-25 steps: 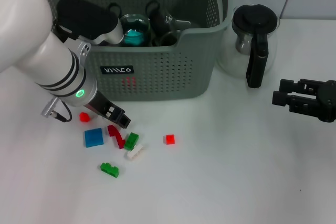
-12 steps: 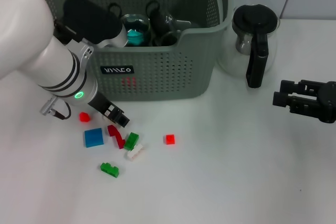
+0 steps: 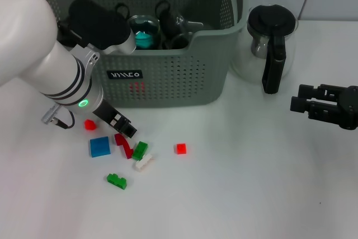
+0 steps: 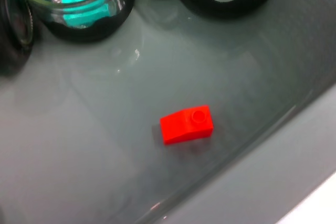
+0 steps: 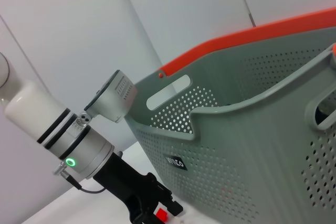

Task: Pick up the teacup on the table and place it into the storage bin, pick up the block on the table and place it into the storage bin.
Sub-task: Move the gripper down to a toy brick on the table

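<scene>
Block stage under way: the left gripper (image 3: pixel 126 130) hangs low at centre left of the head view, just in front of the storage bin (image 3: pixel 184 76) and at the edge of a scatter of small blocks. Its grip is open and not closed on anything. Its tip is nearest the dark red block (image 3: pixel 123 145), with a blue block (image 3: pixel 99 146), a green block (image 3: pixel 140 149) and a white block (image 3: pixel 144 162) close around it. A small red block (image 3: pixel 89 124) lies just to its left.

The teacup part looks done. A glass teacup (image 3: pixel 144 32) holding a teal piece stands inside the bin at upper centre, and the left wrist view shows a red block (image 4: pixel 186 124) lying on the bin floor.

The next move probably calls for settling squarely over one block, closing on it without nudging its neighbours, then lifting clear of the bin's front rim.

The right gripper (image 3: pixel 297 98) rests idle at the right edge, fingers apart and holding nothing, below a glass coffee pot (image 3: pixel 271 43).

The worktop (image 3: pixel 240 194) is plain white and glossy, and pale wall panels stand behind the bin.
</scene>
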Available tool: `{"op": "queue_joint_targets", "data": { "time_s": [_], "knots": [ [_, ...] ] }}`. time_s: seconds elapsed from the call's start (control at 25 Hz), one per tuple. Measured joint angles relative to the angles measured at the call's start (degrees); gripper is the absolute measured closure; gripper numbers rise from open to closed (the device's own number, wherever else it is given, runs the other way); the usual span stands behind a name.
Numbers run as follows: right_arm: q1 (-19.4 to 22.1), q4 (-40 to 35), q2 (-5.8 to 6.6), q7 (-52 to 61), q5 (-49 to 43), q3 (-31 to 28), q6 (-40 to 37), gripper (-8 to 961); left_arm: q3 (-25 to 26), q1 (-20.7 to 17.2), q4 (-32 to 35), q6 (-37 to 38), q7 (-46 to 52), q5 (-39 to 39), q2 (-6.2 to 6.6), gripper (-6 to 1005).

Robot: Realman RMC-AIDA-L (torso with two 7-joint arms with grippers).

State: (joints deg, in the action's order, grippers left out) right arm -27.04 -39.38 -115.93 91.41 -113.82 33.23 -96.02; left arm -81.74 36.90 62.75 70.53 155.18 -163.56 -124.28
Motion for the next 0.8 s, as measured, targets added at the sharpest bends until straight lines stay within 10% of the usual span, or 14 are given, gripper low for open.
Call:
{"op": "queue_joint_targets", "data": {
  "time_s": [0.56, 0.8],
  "knots": [
    [-0.11, 0.0, 0.09, 0.0, 0.0, 0.0, 0.05, 347, -1.35, 0.65, -0.86, 0.16, 0.6, -0.09, 0.09, 325],
    [0.04, 0.0, 0.17, 0.0, 0.0, 0.0, 0.05, 347, -0.94, 0.72, -0.3, 0.55, 0.78, -0.1, 0.09, 530]
  ]
}}
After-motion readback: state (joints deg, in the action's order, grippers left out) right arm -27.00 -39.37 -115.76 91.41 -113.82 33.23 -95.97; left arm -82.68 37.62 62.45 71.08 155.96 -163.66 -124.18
